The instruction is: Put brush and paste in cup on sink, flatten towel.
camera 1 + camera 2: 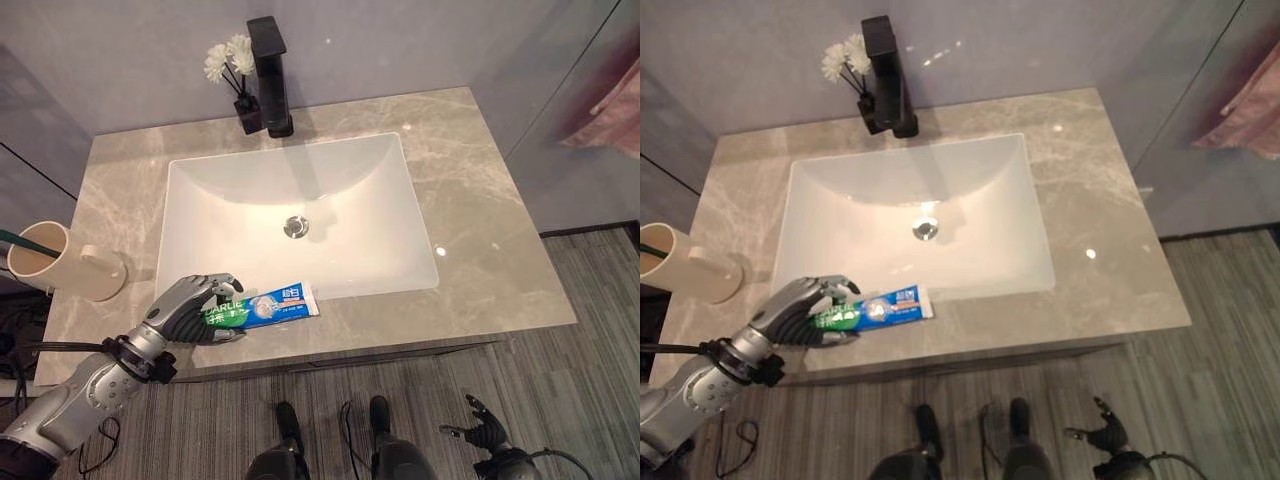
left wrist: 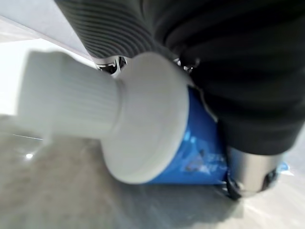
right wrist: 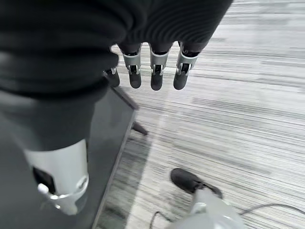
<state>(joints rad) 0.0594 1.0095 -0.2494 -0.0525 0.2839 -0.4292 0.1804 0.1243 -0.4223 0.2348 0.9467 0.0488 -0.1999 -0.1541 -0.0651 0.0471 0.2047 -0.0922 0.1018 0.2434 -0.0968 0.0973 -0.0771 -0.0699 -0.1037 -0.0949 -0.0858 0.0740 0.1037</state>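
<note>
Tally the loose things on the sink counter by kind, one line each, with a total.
Toothpaste tube, cap end clasped in the left hand: 1
Beige cup standing upright with a green handle sticking out: 1
Dark vase of white flowers beside the black tap: 1
Total: 3

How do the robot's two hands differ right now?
The left robot hand is up on the counter, fingers curled round the toothpaste tube. The right robot hand hangs low over the floor, fingers relaxed and holding nothing. Both have silver fingers with dark tips.
</note>
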